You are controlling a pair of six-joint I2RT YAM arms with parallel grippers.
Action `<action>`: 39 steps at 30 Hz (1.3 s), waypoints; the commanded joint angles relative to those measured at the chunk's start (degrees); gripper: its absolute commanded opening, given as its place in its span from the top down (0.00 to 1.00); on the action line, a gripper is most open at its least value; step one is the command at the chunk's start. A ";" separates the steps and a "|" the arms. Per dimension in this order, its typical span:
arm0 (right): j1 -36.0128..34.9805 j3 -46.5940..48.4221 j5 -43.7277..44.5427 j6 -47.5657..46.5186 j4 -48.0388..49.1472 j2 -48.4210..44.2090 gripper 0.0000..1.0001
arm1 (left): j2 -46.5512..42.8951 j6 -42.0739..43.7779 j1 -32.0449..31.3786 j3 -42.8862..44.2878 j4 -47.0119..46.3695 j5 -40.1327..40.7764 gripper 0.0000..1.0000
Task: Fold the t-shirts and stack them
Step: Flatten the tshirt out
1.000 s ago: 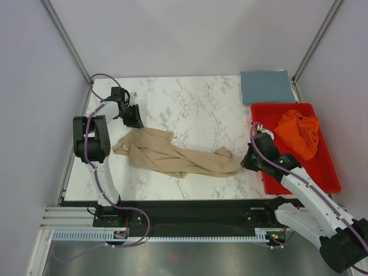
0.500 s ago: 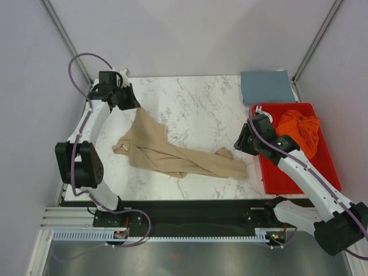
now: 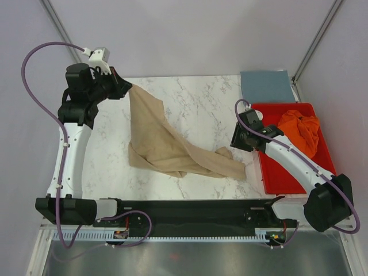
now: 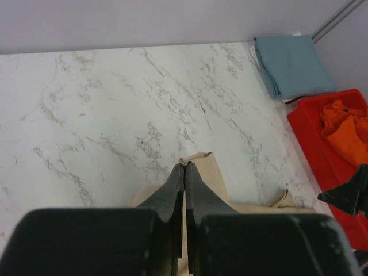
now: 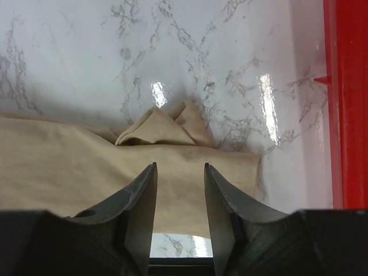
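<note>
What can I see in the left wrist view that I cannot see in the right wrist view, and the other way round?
Only the left wrist view shows the folded blue-grey shirt, the orange shirt and the left gripper shut on the tan shirt. Only the right wrist view shows the right gripper with its fingers open, over the tan shirt's bunched end. Both show the tan shirt, the marble table and the red tray.

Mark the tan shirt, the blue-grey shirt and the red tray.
tan shirt [image 3: 164,144], top view, middle of the cloth
blue-grey shirt [image 3: 266,86], top view, centre of the folded square
red tray [image 3: 270,110], top view, bare far-left floor
</note>
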State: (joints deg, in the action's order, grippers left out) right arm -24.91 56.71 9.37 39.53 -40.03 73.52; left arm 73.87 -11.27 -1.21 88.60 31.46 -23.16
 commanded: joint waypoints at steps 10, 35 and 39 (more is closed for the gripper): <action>0.03 -9.85 1.18 21.63 -7.52 -11.98 0.50 | 0.40 -1.65 0.16 -0.27 0.09 5.05 0.98; -0.41 -27.88 -0.93 35.26 -4.88 -28.51 0.52 | 1.81 -3.76 0.16 -1.15 0.00 1.45 0.98; -0.49 -28.85 -0.05 35.44 -2.87 -28.95 0.54 | 1.72 -3.76 0.16 -1.50 0.00 1.62 0.98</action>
State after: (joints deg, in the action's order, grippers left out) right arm -25.02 28.36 8.69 73.34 -45.98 45.39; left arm 76.01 -13.47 -1.19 87.11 32.91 -20.05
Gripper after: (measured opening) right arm 0.464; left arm 0.032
